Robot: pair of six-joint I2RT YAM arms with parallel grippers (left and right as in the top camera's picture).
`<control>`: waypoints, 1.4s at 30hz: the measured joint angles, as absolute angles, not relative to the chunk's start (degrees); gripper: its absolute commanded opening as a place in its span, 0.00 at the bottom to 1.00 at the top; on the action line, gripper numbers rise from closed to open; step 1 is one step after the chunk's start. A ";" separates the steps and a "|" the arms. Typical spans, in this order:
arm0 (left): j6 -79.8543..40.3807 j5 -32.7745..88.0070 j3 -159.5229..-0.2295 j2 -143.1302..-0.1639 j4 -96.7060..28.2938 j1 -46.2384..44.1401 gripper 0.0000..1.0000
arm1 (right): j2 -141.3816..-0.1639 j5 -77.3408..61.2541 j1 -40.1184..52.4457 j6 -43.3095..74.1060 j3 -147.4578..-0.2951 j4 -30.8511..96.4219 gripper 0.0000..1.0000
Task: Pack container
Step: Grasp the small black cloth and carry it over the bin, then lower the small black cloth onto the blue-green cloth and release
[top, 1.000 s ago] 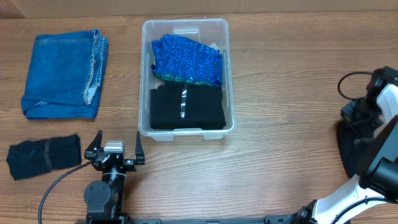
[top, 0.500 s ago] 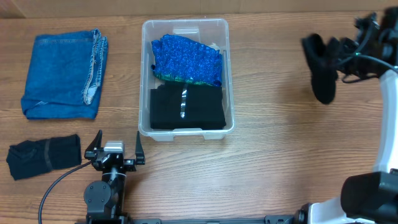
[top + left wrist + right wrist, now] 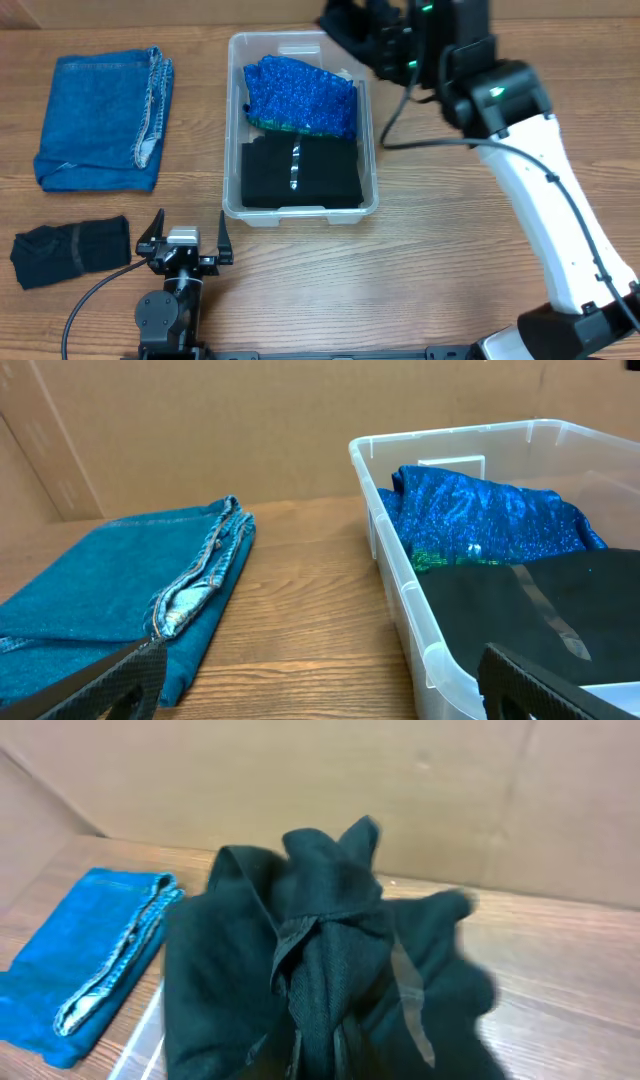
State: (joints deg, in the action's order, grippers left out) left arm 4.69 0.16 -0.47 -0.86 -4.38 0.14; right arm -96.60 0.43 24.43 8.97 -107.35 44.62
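The clear container (image 3: 371, 150) stands mid-table; it holds a blue sparkly cloth (image 3: 300, 95) at the back and a folded black garment (image 3: 300, 172) at the front. My right gripper (image 3: 378, 40) is shut on a bunched dark garment (image 3: 345, 25) and holds it in the air over the container's back right corner. In the right wrist view the garment (image 3: 330, 950) hides the fingers. My left gripper (image 3: 190, 228) is open and empty, low at the front, left of the container (image 3: 400, 575).
Folded blue jeans (image 3: 100, 120) lie at the back left and also show in the left wrist view (image 3: 110, 580). A folded black garment (image 3: 70, 250) lies at the front left. A cardboard wall (image 3: 250, 430) stands behind the table.
My right arm has swung from the table's right side leftward and back, carrying the dark garment to above the container's back right corner. The left arm has not moved.
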 measured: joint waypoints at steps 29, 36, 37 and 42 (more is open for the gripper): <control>4.69 0.16 -0.47 -0.86 -4.38 0.14 1.00 | -121.80 18.26 34.59 13.26 -107.70 26.57 0.49; 4.69 0.16 -0.47 -0.86 -4.38 0.14 1.00 | -121.80 18.24 36.45 12.12 -107.83 29.21 0.45; 4.69 0.16 -0.47 -0.86 -4.40 0.14 1.00 | -121.80 18.24 36.34 12.23 -107.85 30.09 0.39; 4.69 0.16 -0.47 -0.86 -4.38 0.14 1.00 | -121.80 15.09 34.52 12.38 -107.85 31.51 0.19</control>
